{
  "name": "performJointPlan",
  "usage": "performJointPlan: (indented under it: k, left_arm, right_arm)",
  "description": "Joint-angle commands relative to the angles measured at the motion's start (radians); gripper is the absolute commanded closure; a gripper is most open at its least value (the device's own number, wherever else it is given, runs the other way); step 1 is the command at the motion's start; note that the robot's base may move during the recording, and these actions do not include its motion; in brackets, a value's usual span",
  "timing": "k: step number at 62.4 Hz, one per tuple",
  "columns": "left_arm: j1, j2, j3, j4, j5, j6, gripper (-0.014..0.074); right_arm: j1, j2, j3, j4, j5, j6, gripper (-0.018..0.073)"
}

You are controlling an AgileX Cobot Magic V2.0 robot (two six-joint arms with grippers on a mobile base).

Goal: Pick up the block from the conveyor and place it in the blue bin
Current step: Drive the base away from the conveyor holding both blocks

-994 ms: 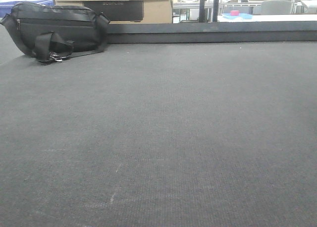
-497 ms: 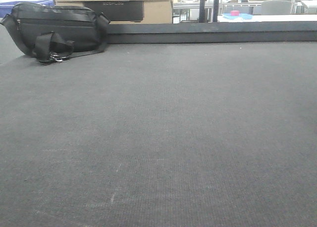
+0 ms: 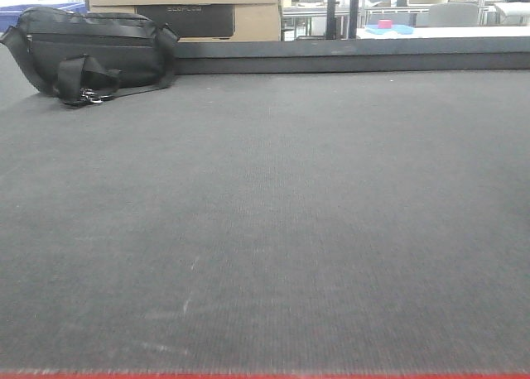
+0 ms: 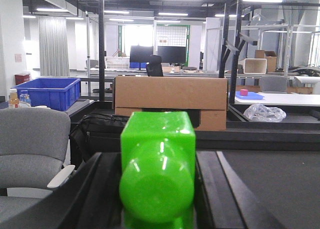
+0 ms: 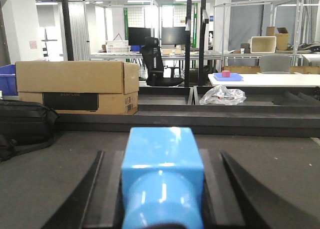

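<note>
The conveyor's dark grey belt (image 3: pixel 273 213) fills the front view, with a red rail (image 3: pixel 265 376) along the bottom edge; no block or gripper shows there. In the left wrist view my left gripper (image 4: pixel 158 154) is shut on a glossy green block (image 4: pixel 158 184), its black fingers (image 4: pixel 102 189) tight against both sides. In the right wrist view my right gripper (image 5: pixel 162 154) is shut on a light blue block (image 5: pixel 162 179), held low over the belt (image 5: pixel 270 164). The blue bin (image 4: pixel 46 91) stands far off at the left, behind a grey chair.
A black bag (image 3: pixel 87 52) lies on the belt's far left, with a cardboard box (image 3: pixel 182 7) behind it beyond the dark far rail (image 3: pixel 356 60). A grey chair (image 4: pixel 30 144) sits left of the left arm. A distant white table (image 5: pixel 270 80) carries a pink block on a blue tray.
The front view has shifted: the bag, box and far rail sit slightly further left, and a red strip has come into view along the bottom edge.
</note>
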Motion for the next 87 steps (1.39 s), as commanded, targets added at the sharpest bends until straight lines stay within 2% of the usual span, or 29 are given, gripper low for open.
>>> performJointPlan:
  k: [1, 87]
  left_arm:
    - [0.005, -0.005, 0.0, -0.006, -0.013, 0.004, 0.0707]
    - [0.005, -0.037, 0.0, -0.006, -0.015, 0.004, 0.0707]
  right_arm:
    - [0.0, -0.005, 0.001, -0.005, -0.025, 0.001, 0.0713]
    - [0.0, -0.005, 0.001, -0.005, -0.025, 0.001, 0.0713]
